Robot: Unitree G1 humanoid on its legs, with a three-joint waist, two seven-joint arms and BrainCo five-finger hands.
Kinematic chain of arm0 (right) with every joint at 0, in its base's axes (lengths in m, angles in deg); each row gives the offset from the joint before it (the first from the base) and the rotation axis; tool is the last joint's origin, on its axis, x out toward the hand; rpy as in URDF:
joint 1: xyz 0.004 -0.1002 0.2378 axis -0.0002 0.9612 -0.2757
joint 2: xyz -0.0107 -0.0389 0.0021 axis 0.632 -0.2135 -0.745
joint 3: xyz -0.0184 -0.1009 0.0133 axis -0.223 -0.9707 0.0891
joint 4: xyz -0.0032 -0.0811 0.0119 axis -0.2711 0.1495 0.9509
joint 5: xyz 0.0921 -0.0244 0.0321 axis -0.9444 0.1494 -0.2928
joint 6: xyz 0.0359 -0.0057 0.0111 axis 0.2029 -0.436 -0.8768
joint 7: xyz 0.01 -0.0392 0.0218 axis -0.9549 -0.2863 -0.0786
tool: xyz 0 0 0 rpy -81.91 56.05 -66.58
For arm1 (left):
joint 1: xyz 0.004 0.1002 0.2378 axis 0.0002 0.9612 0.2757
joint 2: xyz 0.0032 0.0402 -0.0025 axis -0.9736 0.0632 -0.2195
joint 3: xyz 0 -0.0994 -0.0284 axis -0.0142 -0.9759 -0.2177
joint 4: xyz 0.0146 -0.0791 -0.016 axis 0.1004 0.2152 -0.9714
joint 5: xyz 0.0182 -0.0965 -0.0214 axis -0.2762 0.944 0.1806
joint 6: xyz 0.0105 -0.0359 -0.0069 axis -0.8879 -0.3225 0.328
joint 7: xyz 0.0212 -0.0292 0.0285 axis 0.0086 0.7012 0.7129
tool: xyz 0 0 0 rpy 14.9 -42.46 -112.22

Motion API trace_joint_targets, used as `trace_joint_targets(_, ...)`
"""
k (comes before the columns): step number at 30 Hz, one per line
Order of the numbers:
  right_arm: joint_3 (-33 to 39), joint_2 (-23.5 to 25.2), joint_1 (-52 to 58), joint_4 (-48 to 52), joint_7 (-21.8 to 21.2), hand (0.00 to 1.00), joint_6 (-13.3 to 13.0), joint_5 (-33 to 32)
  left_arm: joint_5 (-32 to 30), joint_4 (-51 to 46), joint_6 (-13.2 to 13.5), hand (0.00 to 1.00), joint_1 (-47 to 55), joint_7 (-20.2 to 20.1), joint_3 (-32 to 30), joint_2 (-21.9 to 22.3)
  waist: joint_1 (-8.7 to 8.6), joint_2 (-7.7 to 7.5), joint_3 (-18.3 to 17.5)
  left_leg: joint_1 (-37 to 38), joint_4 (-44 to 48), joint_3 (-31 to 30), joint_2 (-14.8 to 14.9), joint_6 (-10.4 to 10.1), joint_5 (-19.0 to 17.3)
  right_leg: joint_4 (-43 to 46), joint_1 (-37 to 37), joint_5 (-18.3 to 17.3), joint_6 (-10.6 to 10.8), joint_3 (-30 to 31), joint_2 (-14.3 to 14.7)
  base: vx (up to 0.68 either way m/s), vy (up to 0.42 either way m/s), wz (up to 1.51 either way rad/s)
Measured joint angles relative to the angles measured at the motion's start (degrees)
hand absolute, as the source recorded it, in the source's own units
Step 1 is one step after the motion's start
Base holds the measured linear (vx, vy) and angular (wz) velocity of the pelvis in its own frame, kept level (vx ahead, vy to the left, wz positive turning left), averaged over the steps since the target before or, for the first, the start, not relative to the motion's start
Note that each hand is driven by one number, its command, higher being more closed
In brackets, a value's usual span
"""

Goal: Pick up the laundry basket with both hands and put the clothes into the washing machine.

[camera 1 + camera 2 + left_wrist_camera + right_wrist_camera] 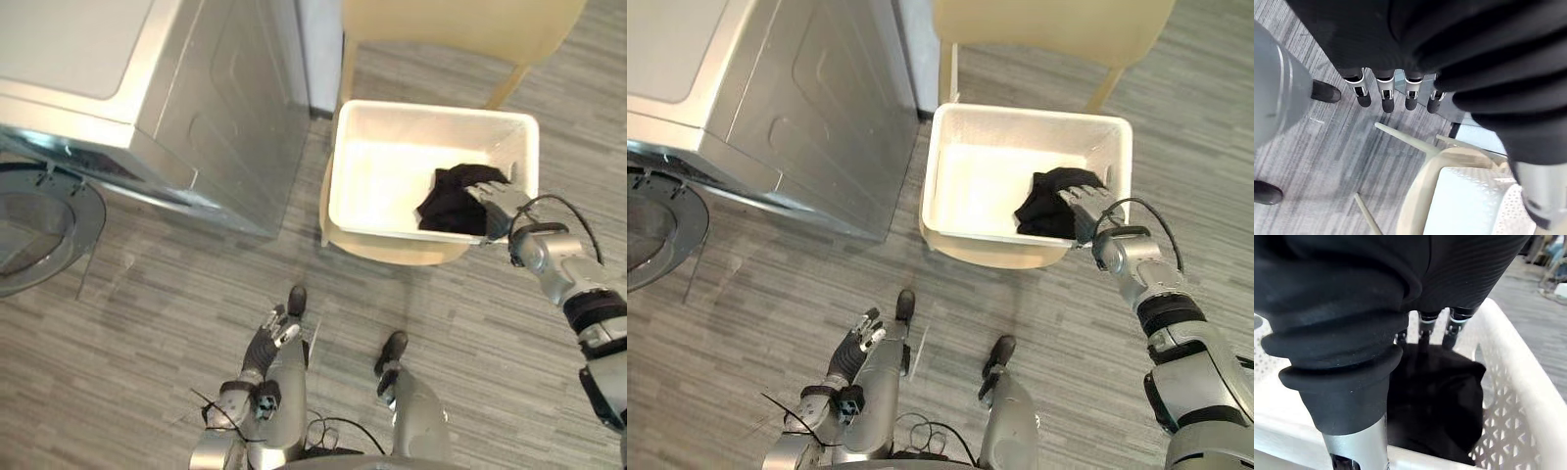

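In the upper right of the frame, on the seat of a beige chair (460, 24): white laundry basket (336, 162), upright. Inside it, bunched in the lower right corner against the perforated wall: black clothes (446, 201). Over that heap, reaching in across the basket's right rim: right hand (498, 208), fingers (1453, 330) straight and spread, tips down on the cloth, not closed round it. Just left of the basket, filling the upper left: silver washing machine (211, 108), round door (44, 220) swung open at the left edge. At lower centre, well apart from the basket, above the grey plank floor (147, 323): left hand (274, 333), fingers (1387, 95) straight, holding nothing.
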Motion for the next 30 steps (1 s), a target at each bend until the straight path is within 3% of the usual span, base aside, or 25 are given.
trace_joint_targets(8, -1.0, -2.1, -8.3, -3.6, 2.9, 0.0, 0.3, -0.8, 8.6, -4.3, 1.2, 0.0, -0.1, -0.1, 1.3, 0.3, -0.44, -0.34, 0.4, -4.7, -0.3, 3.8, 0.7, 0.3, 1.1, 3.1, -6.3, -0.1, -0.2, -0.6, -1.5, -0.05, -0.011, -0.01)
trace_joint_targets(14, -3.7, -3.6, -15.0, -4.2, 5.4, 0.0, 2.9, -1.3, 17.0, -9.0, 1.4, 0.0, -0.1, -0.3, 4.5, 2.4, 0.08, -0.33, 0.5, -8.9, -0.5, 6.2, 2.0, 0.2, 2.5, 4.9, -11.6, -0.2, -0.5, -0.5, -1.6, -0.04, -0.044, -0.05)
trace_joint_targets(19, -4.0, -4.8, -17.4, -5.0, 5.3, 0.0, 2.6, -8.5, 19.5, -9.9, 1.5, 0.0, -0.1, -1.8, 6.8, 3.5, 0.01, -0.35, 0.5, -9.5, -1.8, 6.2, 2.3, -0.1, 3.7, 5.9, -12.9, -0.5, -0.9, -0.7, -1.5, 0.02, -0.05, 0.01)
trace_joint_targets(22, -5.2, -5.0, -17.4, -4.3, 3.9, 0.0, 2.0, -12.3, 19.8, -9.9, 1.1, 0.0, -0.1, -2.9, 7.3, 3.9, 0.0, -0.46, 0.5, -9.4, -0.9, 6.3, 3.0, 0.0, 3.8, 6.6, -12.8, -0.8, -1.2, -0.8, -1.3, 0.03, -0.079, -0.04)
trace_joint_targets(25, -7.7, -4.9, -16.6, -3.8, -0.2, 0.0, 1.6, -16.8, 19.8, -9.7, 0.9, 0.0, -0.1, -4.0, 7.3, 3.2, 0.15, -1.03, 0.8, -8.9, 0.7, 6.1, 3.8, 0.1, 3.9, 7.8, -11.5, -1.6, -1.9, -2.1, -1.1, 0.02, -0.077, 0.06)
trace_joint_targets(28, -12.9, -3.1, -15.2, -3.2, -4.5, 0.0, -0.6, -18.8, 19.8, -9.3, 0.8, 0.0, -0.1, -5.8, 7.4, 0.9, 0.8, -1.61, 1.1, -6.3, 0.9, 6.0, 4.3, 0.1, 3.9, 8.9, -8.9, -2.8, -2.2, -2.7, -0.9, 0.03, -0.104, 0.08)
trace_joint_targets(30, -13.7, -3.1, -16.0, -2.8, -4.9, 0.0, -1.6, -18.8, 19.8, -9.3, 0.8, 0.0, -0.3, -6.5, 7.3, -0.3, 1.71, -1.64, 1.2, -5.7, 0.8, 6.1, 4.8, 0.1, 3.9, 8.7, -8.7, -2.8, -2.3, -2.1, -0.4, -0.01, -0.07, -0.12)
